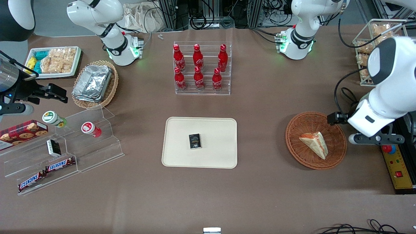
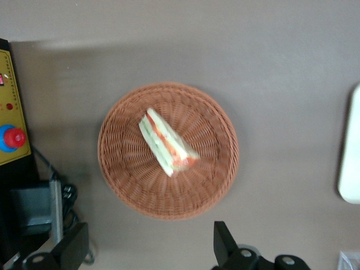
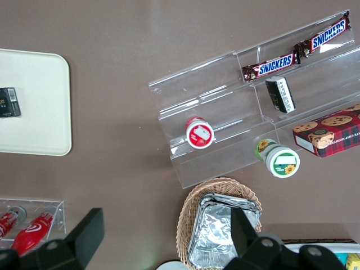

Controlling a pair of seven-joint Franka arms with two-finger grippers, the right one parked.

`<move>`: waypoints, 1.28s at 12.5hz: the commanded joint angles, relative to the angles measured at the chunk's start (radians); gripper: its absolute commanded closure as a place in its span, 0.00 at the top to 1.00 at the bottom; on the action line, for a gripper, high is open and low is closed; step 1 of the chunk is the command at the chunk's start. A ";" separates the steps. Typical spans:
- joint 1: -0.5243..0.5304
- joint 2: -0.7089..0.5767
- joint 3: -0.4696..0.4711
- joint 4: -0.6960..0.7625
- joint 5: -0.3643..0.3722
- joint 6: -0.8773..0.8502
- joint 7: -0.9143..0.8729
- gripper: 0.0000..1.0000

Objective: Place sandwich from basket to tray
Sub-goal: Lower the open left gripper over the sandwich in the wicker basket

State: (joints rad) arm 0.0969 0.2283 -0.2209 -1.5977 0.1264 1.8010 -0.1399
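The triangular white-bread sandwich (image 1: 314, 143) lies untouched in the round reddish-brown wicker basket (image 1: 299, 152) at the frame's right, the tool (image 2: 149, 247) hovers above with fingers apart, and the cream rectangular tray (image 1: 214, 130) at centre awaits it.

Cut off and hidden parts

The gripper (image 2: 151, 247) shows only its spread fingertips at the picture's edge; the tray (image 2: 351, 147) beside the basket (image 2: 129, 185) is cropped to one rim; the black packet's (image 1: 195, 141) print is unreadable.

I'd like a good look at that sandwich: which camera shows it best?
The left wrist view: the sandwich lies unobstructed in its basket, beneath the open claw. The front view shows it smaller; the right wrist view misses it.
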 commanded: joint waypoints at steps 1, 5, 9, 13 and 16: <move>0.058 -0.015 -0.006 -0.160 -0.005 0.192 -0.163 1.00; 0.058 0.092 -0.008 -0.248 0.021 0.417 -0.651 1.00; 0.053 0.180 -0.008 -0.255 0.085 0.431 -0.825 1.00; 0.061 0.198 -0.006 -0.330 0.116 0.507 -0.845 1.00; 0.063 0.218 0.011 -0.373 0.118 0.572 -0.845 1.00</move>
State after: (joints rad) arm 0.1547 0.4461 -0.2211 -1.9394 0.2149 2.3281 -0.9577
